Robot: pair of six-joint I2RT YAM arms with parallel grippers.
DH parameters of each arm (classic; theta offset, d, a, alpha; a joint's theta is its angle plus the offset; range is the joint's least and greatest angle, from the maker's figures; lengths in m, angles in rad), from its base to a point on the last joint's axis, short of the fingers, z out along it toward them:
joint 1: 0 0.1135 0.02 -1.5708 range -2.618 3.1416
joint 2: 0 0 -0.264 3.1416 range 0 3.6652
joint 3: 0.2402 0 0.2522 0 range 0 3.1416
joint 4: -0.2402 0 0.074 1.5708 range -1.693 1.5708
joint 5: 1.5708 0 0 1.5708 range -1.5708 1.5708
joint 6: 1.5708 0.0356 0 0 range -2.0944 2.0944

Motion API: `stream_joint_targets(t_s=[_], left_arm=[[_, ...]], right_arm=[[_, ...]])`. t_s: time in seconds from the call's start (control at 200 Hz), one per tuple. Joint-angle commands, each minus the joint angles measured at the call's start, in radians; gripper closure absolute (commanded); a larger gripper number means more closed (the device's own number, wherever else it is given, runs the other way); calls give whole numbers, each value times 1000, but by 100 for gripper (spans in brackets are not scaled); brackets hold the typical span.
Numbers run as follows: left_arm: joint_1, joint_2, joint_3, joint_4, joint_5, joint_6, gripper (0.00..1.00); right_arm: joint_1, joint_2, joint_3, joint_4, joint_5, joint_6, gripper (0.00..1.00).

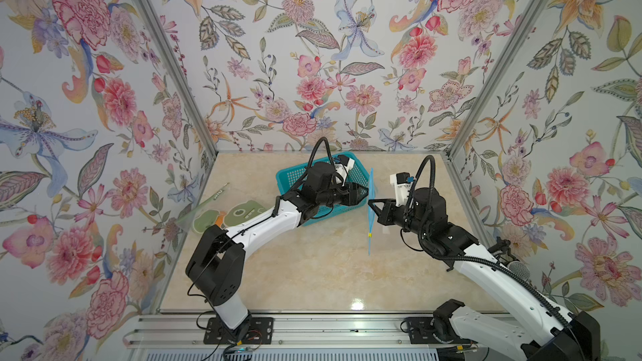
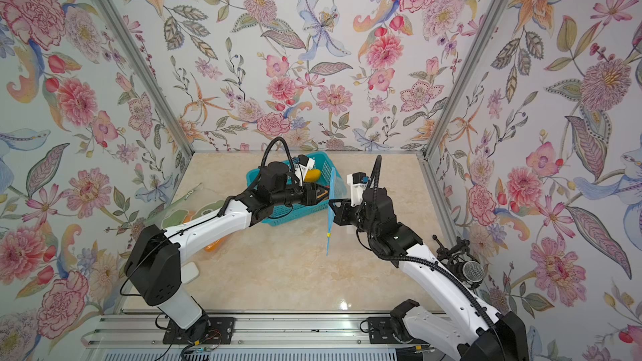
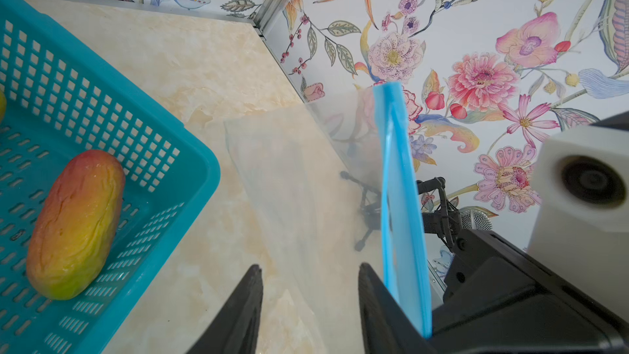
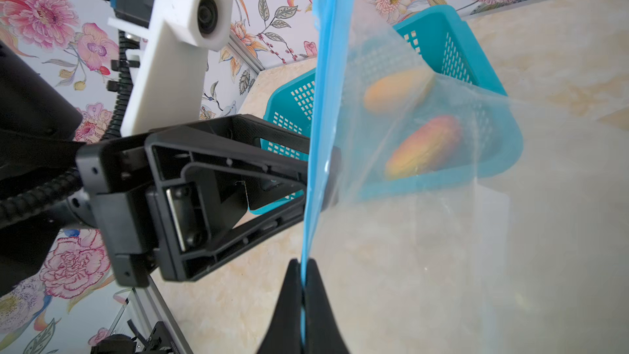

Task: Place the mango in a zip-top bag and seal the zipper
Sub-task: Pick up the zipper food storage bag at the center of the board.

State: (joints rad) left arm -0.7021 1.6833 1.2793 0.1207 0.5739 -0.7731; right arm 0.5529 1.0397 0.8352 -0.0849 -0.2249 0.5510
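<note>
mango | long axis flat in basket | left gripper jaws apart | right gripper pinching bag zipper

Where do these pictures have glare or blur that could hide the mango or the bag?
In both top views, a white glare spot sits on the table near its front edge. In the right wrist view, the red-orange mango looks hazy through the zip-top bag. In the left wrist view it is sharp, while the near white camera housing is soft.
</note>
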Motion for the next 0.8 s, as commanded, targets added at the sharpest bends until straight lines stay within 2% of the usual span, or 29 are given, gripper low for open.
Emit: stream_joint_targets(t_s=[0.0, 0.175, 0.26, 0.395, 0.5, 0.796], left_arm=[[-13, -4, 42, 7, 40, 15, 55], [-8, -39, 31, -40, 16, 30, 55], [0, -64, 20, -85, -30, 34, 59], [26, -137, -27, -91, -90, 15, 59], [24, -160, -24, -60, -53, 25, 55], [1, -80, 30, -77, 25, 49, 54]], right_arm=[[10, -4, -11, 28, -2, 10, 100], [8, -7, -21, 28, 18, 9, 100], [8, -7, -20, 28, 24, 8, 100], [8, -4, -17, 30, 23, 7, 100], [10, 1, -15, 34, 19, 7, 100], [12, 2, -10, 41, 18, 6, 100]])
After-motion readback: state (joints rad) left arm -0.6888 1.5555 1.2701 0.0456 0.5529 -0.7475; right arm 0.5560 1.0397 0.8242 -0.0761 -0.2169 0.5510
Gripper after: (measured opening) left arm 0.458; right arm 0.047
